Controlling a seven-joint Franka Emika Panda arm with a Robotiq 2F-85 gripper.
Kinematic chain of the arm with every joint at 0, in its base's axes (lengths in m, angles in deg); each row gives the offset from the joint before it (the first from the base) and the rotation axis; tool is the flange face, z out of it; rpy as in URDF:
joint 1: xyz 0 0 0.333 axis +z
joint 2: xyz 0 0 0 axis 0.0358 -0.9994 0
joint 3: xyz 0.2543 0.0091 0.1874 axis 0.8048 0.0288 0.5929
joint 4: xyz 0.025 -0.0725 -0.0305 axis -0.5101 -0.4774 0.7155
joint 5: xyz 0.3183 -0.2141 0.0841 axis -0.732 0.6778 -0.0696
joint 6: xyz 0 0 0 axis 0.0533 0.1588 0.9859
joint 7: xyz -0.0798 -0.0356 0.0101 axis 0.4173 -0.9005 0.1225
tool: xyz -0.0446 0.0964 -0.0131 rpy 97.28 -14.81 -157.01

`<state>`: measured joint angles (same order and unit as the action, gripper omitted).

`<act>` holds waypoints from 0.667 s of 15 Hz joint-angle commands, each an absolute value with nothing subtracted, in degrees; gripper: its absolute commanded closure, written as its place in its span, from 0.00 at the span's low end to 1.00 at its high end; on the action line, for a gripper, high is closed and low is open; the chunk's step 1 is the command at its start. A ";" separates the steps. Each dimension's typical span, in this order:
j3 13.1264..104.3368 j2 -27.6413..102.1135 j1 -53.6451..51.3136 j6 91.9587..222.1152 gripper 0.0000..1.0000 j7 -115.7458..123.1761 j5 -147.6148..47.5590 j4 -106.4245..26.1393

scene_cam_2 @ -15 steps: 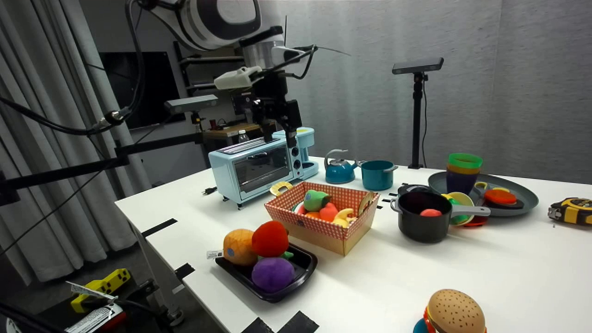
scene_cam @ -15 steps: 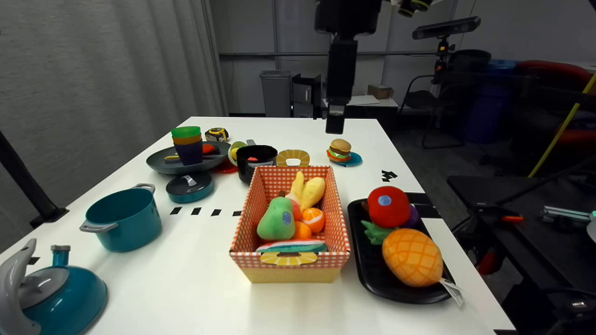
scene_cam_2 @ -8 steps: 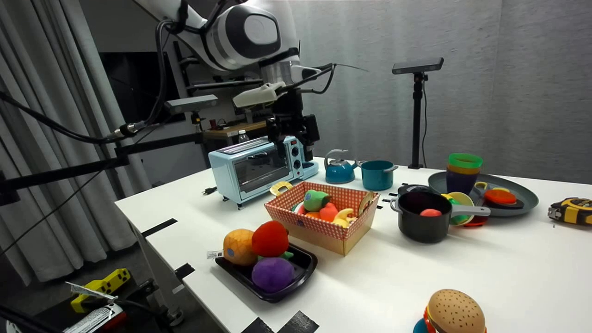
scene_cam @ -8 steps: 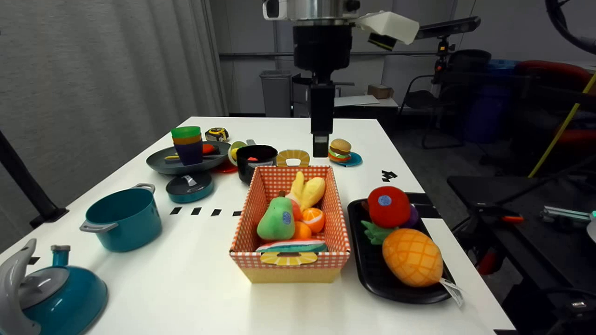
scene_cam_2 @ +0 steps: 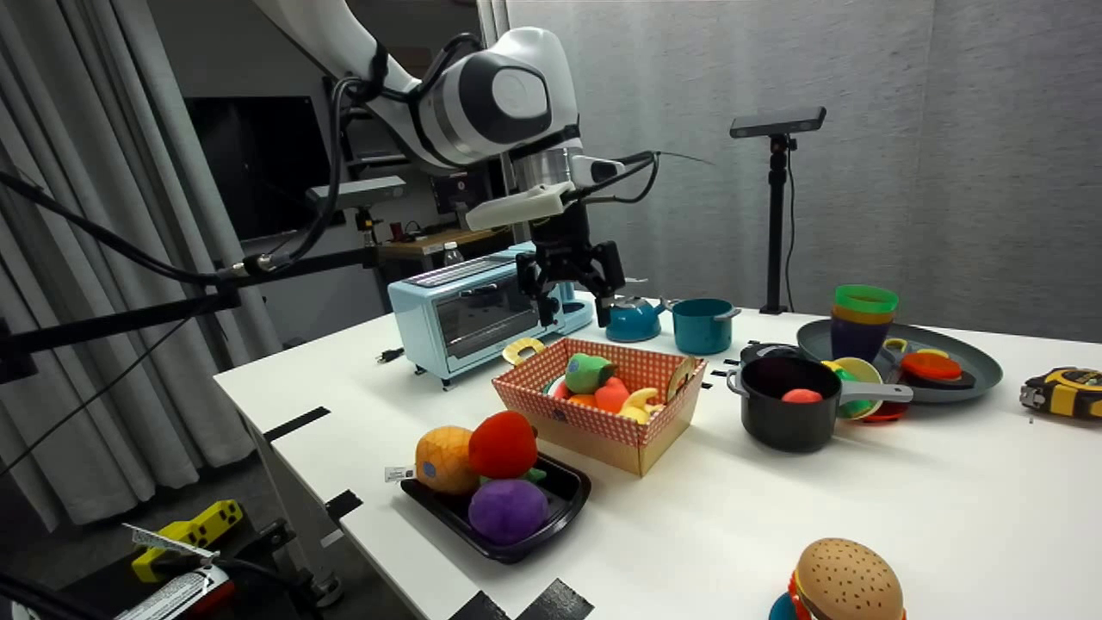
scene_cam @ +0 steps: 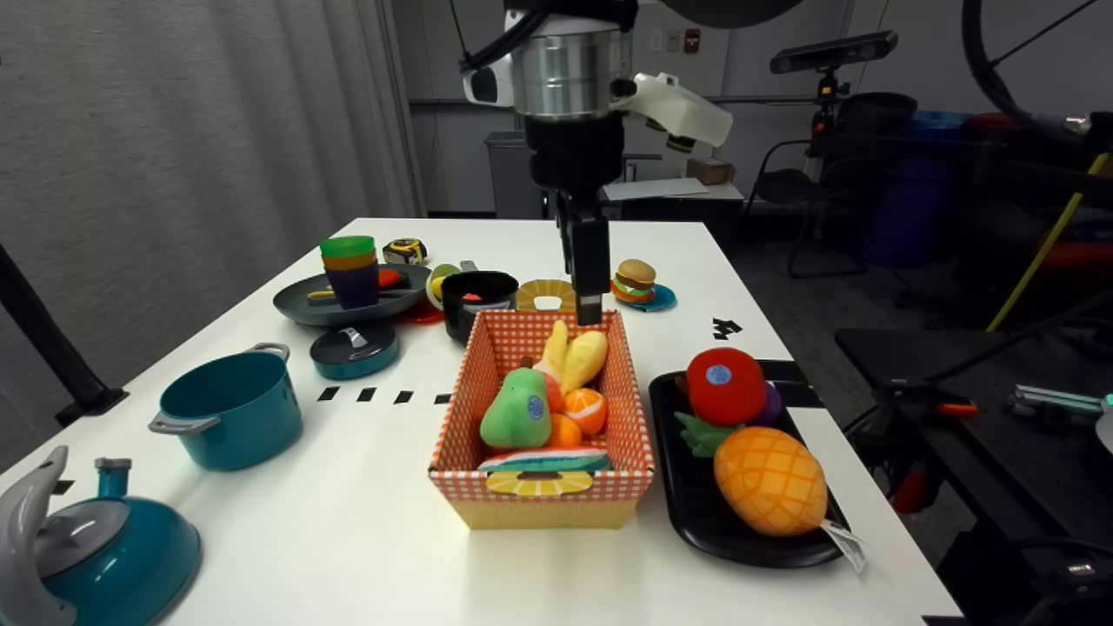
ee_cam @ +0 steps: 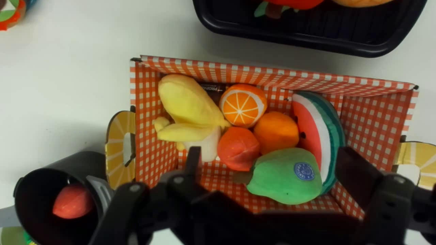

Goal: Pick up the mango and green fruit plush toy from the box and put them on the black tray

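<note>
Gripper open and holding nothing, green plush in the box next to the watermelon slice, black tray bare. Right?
Not quite: the black tray isn't bare. Both exterior views show a red fruit, an orange fruit and a purple fruit on it. The rest stands: the gripper is open and holds nothing, and the green plush is in the box next to the watermelon slice.

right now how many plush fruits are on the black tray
3 on the black tray: orange fruit at one end, red fruit toward the other, purple fruit beside the red, farther from the box; more could hide underneath.
</note>
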<state>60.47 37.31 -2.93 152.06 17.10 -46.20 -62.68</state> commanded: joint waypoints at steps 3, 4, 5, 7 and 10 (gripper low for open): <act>60.85 32.46 -4.37 157.21 0.00 23.67 -43.97 -59.99; 60.87 32.04 -4.48 158.51 0.00 24.30 -43.87 -60.16; 60.98 31.61 -4.65 159.90 0.00 25.11 -43.89 -60.40; 61.10 30.64 -5.02 162.49 0.00 26.67 -44.00 -60.70; 61.76 29.14 -6.09 166.22 0.00 29.91 -44.84 -61.22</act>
<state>60.58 30.91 -4.24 162.71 26.45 -45.38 -61.57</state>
